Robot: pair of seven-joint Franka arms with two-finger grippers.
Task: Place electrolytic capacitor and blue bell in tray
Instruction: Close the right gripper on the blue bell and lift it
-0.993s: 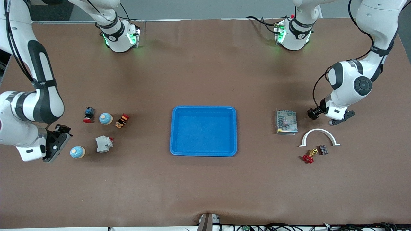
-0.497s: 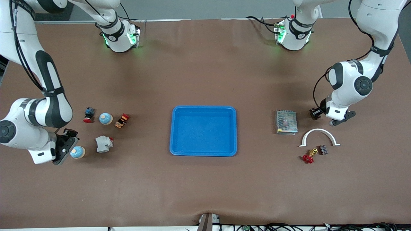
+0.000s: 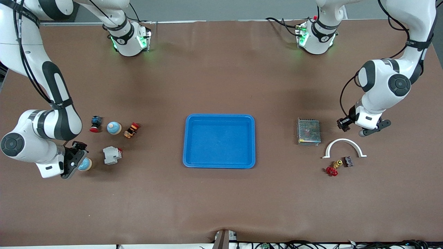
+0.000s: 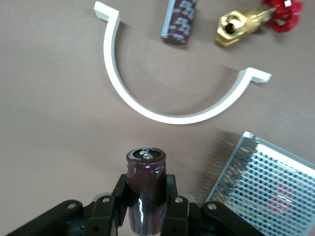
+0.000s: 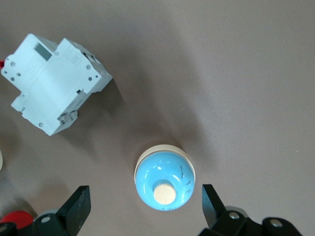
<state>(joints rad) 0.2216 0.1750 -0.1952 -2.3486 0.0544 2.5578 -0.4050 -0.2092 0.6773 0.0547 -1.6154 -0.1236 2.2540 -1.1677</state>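
— While the right gripper (image 3: 78, 162) hangs low over a blue bell (image 5: 164, 183) near the right arm's end of the table (image 3: 221, 207), how do its fingers stand?

— Spread wide, one on each side of the bell, with no contact visible. The bell stands upright on the table, just beside a pale grey circuit breaker (image 5: 54, 83).

— And the left gripper (image 4: 146, 209)?

— Clamped on the electrolytic capacitor (image 4: 146, 189), a dark maroon cylinder held up off the table, over the spot between a perforated metal box (image 3: 308, 131) and a white curved bracket (image 3: 344, 147), toward the left arm's end.

— Where is the tray (image 3: 219, 141)?

— At the middle of the table, lying flat, well apart from both grippers. Nothing shows inside it.

— What else lies about?

— A second blue bell (image 3: 114, 128) sits farther from the front camera than the first, between a red-capped push button (image 3: 95, 123) and a small orange-and-red part (image 3: 132, 130). Just beyond the bracket's open ends, toward the front edge of the table, lie a second dark capacitor (image 4: 179, 20) and a brass valve with a red handle (image 4: 258, 20).
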